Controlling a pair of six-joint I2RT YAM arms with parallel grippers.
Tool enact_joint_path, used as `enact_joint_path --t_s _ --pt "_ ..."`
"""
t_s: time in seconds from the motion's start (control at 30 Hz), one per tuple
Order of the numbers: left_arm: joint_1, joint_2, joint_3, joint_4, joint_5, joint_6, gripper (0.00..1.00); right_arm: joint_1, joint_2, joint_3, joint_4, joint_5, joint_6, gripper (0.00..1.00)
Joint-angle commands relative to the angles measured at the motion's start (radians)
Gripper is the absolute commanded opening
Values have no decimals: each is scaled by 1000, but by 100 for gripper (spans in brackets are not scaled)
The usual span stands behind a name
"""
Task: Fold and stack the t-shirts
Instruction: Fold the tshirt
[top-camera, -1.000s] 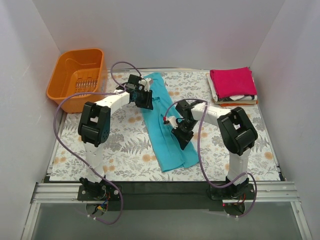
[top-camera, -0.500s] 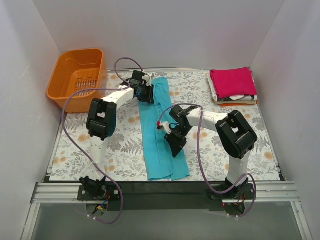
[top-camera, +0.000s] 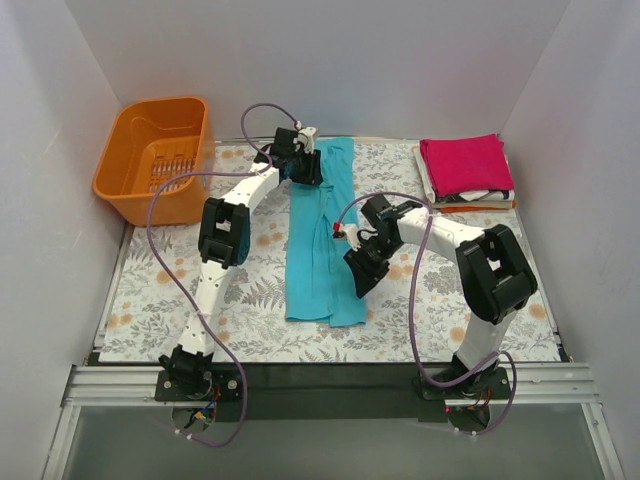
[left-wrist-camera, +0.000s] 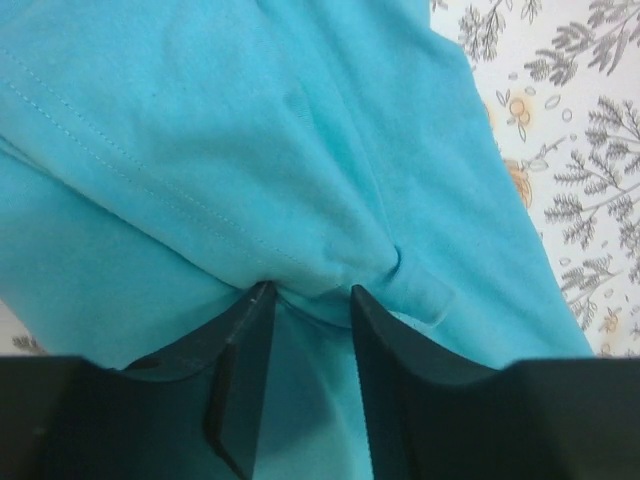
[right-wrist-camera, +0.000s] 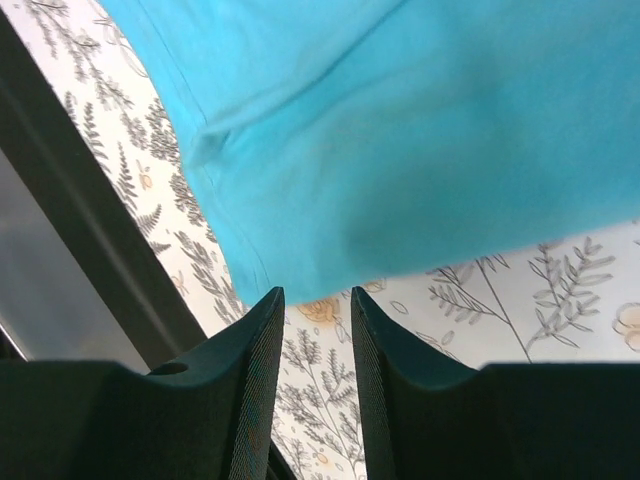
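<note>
The teal t-shirt (top-camera: 315, 250) lies stretched in a long narrow strip down the middle of the floral table. My left gripper (top-camera: 305, 168) is at the shirt's far end. In the left wrist view the gripper (left-wrist-camera: 308, 292) is partly open over a puckered fold of teal cloth (left-wrist-camera: 250, 130). My right gripper (top-camera: 362, 280) hovers at the strip's right edge, near its front end. In the right wrist view that gripper (right-wrist-camera: 312, 293) is slightly open and empty, with the shirt's hem (right-wrist-camera: 400, 150) just beyond its tips. A folded magenta shirt (top-camera: 464, 164) tops a stack of folded white and orange shirts (top-camera: 470, 200).
An orange plastic basket (top-camera: 155, 155) stands at the back left corner. The stack sits at the back right corner. White walls close in three sides. The table's dark front rail (right-wrist-camera: 90, 230) shows in the right wrist view.
The left gripper moved toward the back and right, pulling the teal shirt's far end with it, so the shirt now lies straighter. The right gripper rose slightly at the cloth's right edge.
</note>
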Motion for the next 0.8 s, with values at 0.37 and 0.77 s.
enact_joint_path --t_s 0.37,0.77 --pt "34 -506 -281 64 277 50 50 -18 -200 35 -8 198 -189 34" --pt "35 -1438 -1352 32 475 633 57 244 -595 -347 238 378 -537 42"
